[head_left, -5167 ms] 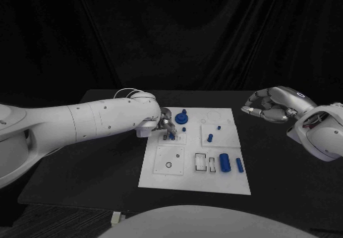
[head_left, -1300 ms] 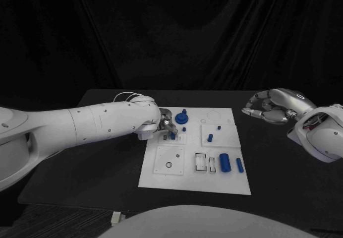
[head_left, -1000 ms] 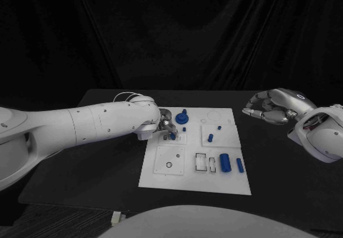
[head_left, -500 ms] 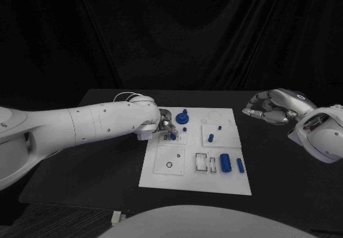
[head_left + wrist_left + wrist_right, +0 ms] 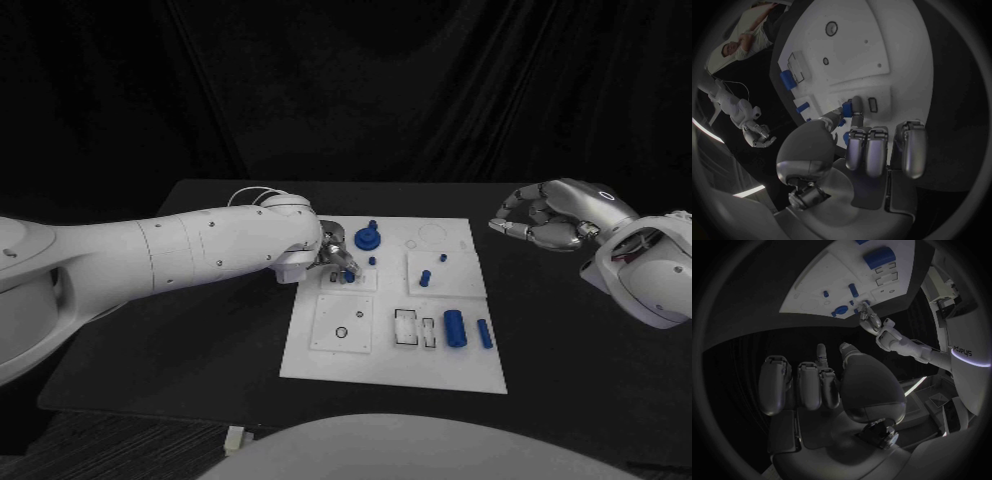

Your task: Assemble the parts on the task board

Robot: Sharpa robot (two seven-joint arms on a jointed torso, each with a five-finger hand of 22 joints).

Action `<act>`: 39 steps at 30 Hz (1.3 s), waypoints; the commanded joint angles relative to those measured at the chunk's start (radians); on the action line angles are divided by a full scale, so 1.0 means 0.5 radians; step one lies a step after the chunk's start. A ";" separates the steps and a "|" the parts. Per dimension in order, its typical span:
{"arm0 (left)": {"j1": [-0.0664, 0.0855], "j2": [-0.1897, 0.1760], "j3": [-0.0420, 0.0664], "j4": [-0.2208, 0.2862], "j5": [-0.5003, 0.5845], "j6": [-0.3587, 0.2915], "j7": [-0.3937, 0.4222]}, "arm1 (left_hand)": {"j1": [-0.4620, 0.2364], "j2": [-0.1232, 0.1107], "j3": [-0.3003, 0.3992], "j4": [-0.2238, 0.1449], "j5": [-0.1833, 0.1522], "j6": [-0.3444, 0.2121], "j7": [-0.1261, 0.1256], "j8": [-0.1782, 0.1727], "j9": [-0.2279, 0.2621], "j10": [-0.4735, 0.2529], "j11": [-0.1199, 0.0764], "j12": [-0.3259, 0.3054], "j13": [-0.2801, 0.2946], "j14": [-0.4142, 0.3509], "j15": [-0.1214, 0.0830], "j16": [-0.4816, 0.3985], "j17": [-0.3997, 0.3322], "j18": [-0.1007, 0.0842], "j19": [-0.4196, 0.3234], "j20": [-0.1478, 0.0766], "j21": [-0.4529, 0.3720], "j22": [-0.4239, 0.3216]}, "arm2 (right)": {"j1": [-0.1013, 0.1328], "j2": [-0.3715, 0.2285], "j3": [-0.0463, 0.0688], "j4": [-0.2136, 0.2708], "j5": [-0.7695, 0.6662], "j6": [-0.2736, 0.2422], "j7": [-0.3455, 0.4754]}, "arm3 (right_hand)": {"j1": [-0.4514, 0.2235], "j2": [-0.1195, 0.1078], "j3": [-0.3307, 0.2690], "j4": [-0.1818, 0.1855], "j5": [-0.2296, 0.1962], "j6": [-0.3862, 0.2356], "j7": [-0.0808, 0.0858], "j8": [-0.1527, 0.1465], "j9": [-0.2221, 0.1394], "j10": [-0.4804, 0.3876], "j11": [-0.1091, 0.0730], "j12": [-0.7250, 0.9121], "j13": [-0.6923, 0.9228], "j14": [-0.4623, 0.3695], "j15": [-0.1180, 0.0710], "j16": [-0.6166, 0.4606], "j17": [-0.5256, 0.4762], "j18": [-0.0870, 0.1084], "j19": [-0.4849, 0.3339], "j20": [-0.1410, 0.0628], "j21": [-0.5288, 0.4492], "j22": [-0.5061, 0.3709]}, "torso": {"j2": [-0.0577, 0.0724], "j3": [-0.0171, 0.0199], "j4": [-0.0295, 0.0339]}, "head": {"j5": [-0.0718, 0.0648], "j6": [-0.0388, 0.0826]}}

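Note:
The white task board (image 5: 389, 362) lies mid-table. My left hand (image 5: 333, 254) is over its far left block, where thumb and a finger pinch a small blue part (image 5: 846, 108) above the board's surface beside a small slot; the other fingers are curled in. The part also peeks out below the hand (image 5: 348, 275). My right hand (image 5: 549, 216) hangs above the table to the right of the board, fingers curled in on nothing (image 5: 817, 385). The right wrist view shows the left hand (image 5: 871, 320) at the board (image 5: 817, 285).
A round blue part (image 5: 368, 239) and a small peg (image 5: 372, 261) stand right beside the left hand. Blue pegs (image 5: 426, 278) stand mid-board. A thick blue cylinder (image 5: 456, 328) and a thin one (image 5: 483, 334) lie near the front right, by open slots (image 5: 408, 326).
The left hand has stayed at the same spot over the board, its fingers shifting only slightly on the small blue part. The right hand has not moved.

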 commanded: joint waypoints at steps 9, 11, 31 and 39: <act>-0.012 0.005 -0.002 -0.005 0.002 0.063 -0.034 | -0.090 -0.023 -0.242 0.178 -0.204 0.018 0.014 -0.029 0.004 0.205 0.008 -0.001 0.525 0.208 0.017 0.005 0.527 0.033 -0.006 0.012 -0.023 0.281 | -0.006 0.001 0.002 0.000 -0.004 0.011 -0.027 | 0.023 -0.004 0.001 -0.008 0.011 0.018 0.006 0.002 -0.005 0.209 0.018 0.005 0.527 0.097 0.016 -0.015 -0.006 0.015 0.036 0.019 -0.010 0.381 | 0.001 -0.0005 -0.001 | 0.001 0.000; -0.012 0.006 -0.002 -0.007 0.002 0.065 -0.039 | -0.107 -0.026 -0.278 0.203 -0.218 0.023 0.014 -0.030 0.008 0.205 0.008 -0.001 0.525 0.208 0.017 0.005 0.527 0.033 -0.005 0.012 -0.025 0.283 | -0.006 0.001 0.002 0.000 -0.004 0.011 -0.027 | 0.023 -0.004 0.001 -0.008 0.011 0.018 0.006 0.002 -0.005 0.209 0.018 0.005 0.527 0.097 0.016 -0.015 -0.006 0.015 0.036 0.019 -0.010 0.381 | 0.000 0.0000 -0.001 | 0.003 0.000; -0.015 -0.005 -0.002 -0.007 0.002 0.075 -0.048 | -0.054 0.002 -0.460 0.276 -0.212 0.023 -0.010 0.060 0.221 0.205 -0.010 -0.001 0.525 0.208 0.000 0.005 0.527 0.035 -0.003 -0.003 -0.043 0.288 | -0.007 0.002 0.002 -0.005 -0.004 0.013 -0.024 | 0.024 -0.006 -0.001 -0.007 0.013 0.018 0.006 0.001 -0.006 0.209 0.018 0.005 0.527 0.097 0.016 -0.015 -0.007 0.015 0.036 0.020 -0.010 0.381 | 0.001 -0.0009 0.000 | -0.001 0.000; -0.015 -0.011 -0.002 0.009 0.002 0.095 -0.006 | 0.112 0.022 -0.454 0.161 -0.151 0.024 -0.034 0.132 0.352 0.205 -0.031 -0.001 0.525 0.208 -0.016 0.005 0.527 0.035 0.004 -0.017 -0.048 0.296 | -0.007 0.004 0.002 -0.005 -0.004 0.015 -0.025 | 0.024 -0.006 -0.002 -0.005 0.012 0.018 0.006 0.001 -0.007 0.209 0.018 0.005 0.527 0.097 0.016 -0.016 -0.009 0.016 0.035 0.020 -0.012 0.381 | 0.000 -0.0005 -0.001 | -0.001 0.000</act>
